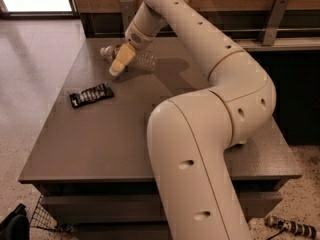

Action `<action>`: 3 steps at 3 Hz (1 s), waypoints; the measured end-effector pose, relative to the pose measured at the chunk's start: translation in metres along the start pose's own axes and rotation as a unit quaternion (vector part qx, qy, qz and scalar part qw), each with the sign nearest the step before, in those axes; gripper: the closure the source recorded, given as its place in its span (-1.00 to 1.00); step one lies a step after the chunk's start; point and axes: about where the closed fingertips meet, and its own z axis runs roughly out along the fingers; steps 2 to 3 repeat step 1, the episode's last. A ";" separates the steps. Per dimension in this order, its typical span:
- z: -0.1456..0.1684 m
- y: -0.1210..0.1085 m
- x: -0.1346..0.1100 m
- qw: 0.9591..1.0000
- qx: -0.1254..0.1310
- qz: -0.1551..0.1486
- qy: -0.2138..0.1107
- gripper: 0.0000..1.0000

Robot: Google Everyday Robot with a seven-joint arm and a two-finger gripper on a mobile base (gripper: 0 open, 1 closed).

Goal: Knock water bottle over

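- At 11 o'clock, near the far edge of the table, the water bottle lies sideways.
- Across its neck sits the gripper; whether it is open or closed cannot be told.
- Well apart at 9 o'clock lies a snack packet.

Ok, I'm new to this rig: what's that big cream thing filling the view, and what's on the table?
The big cream shape is the robot's single jointed arm, its thick lower part filling the foreground. There is only this one camera view, and where the camera sits I cannot say. The arm reaches across a dark grey table to its far left corner. At the arm's end is the tan tool, angled down in front of a clear ribbed plastic water bottle, which lies on its side, white cap pointing left. Whether the tool touches it, I cannot tell. Nearer, a black snack wrapper with white print lies flat, apart from both.
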 end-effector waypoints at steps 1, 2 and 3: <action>0.000 0.000 0.000 1.000 0.000 0.000 0.000 -1.00; 0.000 0.000 0.000 1.000 0.000 0.000 0.000 -1.00; 0.000 0.000 0.000 1.000 0.000 0.000 0.000 -1.00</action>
